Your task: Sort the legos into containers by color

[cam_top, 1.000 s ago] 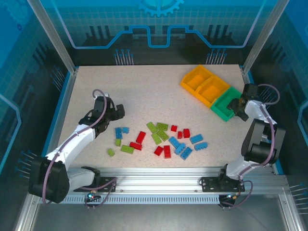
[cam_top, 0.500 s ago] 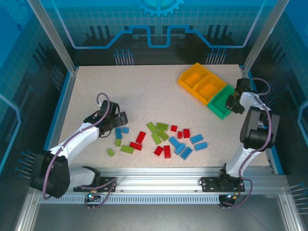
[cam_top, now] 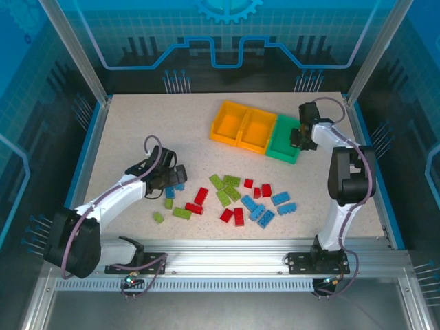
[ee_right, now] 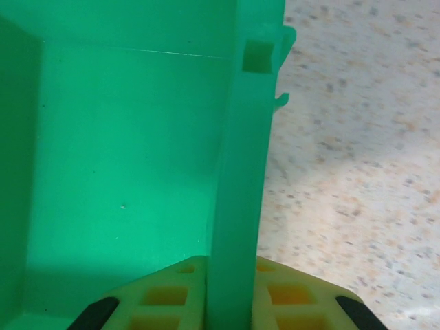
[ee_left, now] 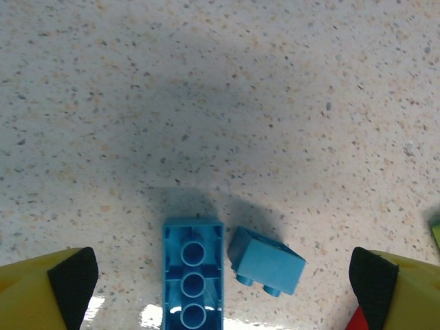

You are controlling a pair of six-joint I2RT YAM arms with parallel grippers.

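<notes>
left arm (cam_top: 110,199): reaches from the near-left base across the speckled tabletop (cam_top: 137,130) toward the middle.

left pincer (cam_top: 172,176): jaws wide apart, holding nothing, low over the left edge of the scatter. in the left wrist view its fingers (ee_left: 69,283) flank two pieces and touch neither.

long blue brick (ee_left: 193,282): lies upside down, hollow tubes showing, between the open jaws.

small blue brick (ee_left: 266,261): tipped on its side, just beside the long one and crowding its right flank.

legos (cam_top: 234,199): loose on the tabletop in the near middle, colours mixed. green ones (cam_top: 181,213) sit mostly left and centre, red ones (cam_top: 238,216) are through the middle, and blue ones (cam_top: 280,198) are at both ends. several touch or lie against a neighbour of another colour.

containers (cam_top: 229,124): three bins in a touching row at the far middle-right, well apart from the scatter, with bare tabletop between. two orange-yellow bins stand on the left of the row.

green bin (cam_top: 282,144): right end of the row, touching the second orange-yellow bin (cam_top: 258,130).

right pincer (cam_top: 302,137): closed on the green bin's right wall. in the right wrist view that wall (ee_right: 237,172) stands upright between the two yellow fingers (ee_right: 289,295), one inside the bin and one outside.

right arm (cam_top: 347,179): rises from the near-right base, to the right of the scatter.
</notes>
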